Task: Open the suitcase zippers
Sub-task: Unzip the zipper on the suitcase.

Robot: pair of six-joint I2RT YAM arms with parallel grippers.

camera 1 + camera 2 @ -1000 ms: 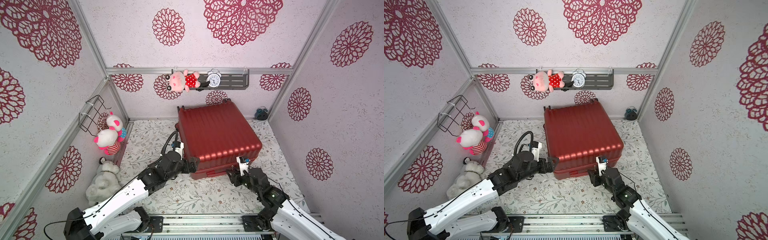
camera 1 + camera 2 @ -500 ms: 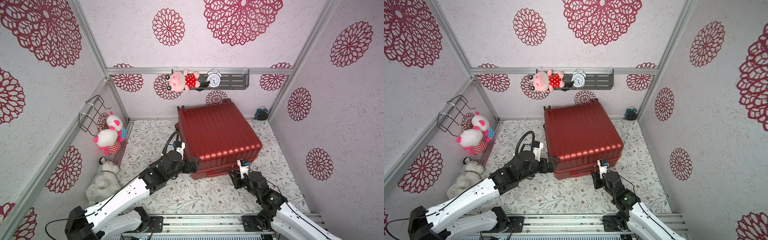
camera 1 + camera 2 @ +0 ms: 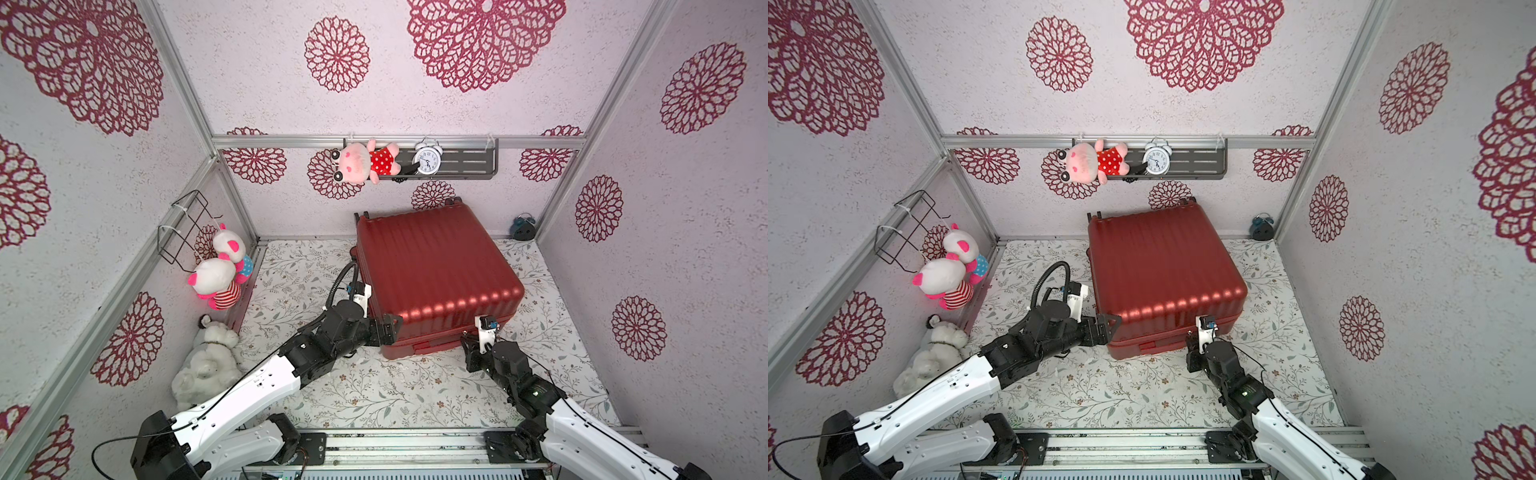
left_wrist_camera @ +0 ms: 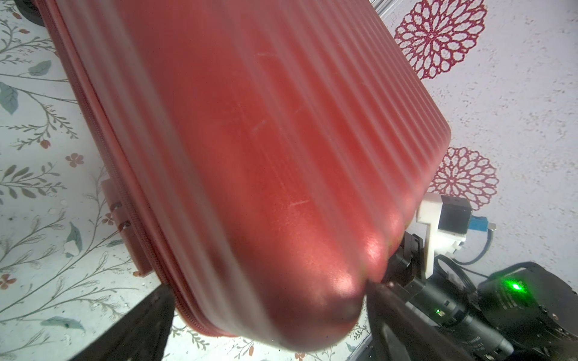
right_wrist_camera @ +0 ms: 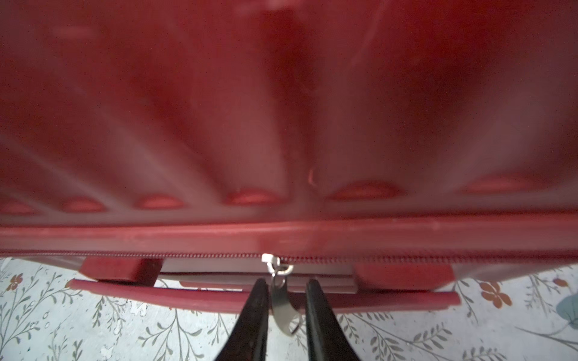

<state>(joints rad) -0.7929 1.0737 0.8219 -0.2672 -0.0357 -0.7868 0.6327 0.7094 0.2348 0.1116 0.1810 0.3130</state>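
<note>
The dark red ribbed suitcase lies flat and closed on the floral floor. Its zippers run along the front seam and look closed on both sides of a silver slider. The slider's metal pull tab hangs between the narrowly parted fingers of my right gripper. One finger touches the tab and a small gap shows beside the other. My left gripper is wide open, straddling the suitcase's near left corner.
The suitcase's red carry handle juts out below the seam. Plush toys and a wire basket hang on the left wall, above a white plush. A back-wall shelf holds a plush and a clock.
My right gripper's fingers have narrowed around the zipper pull tab, and that arm has settled slightly toward the near edge. The left arm and the suitcase have barely moved.
</note>
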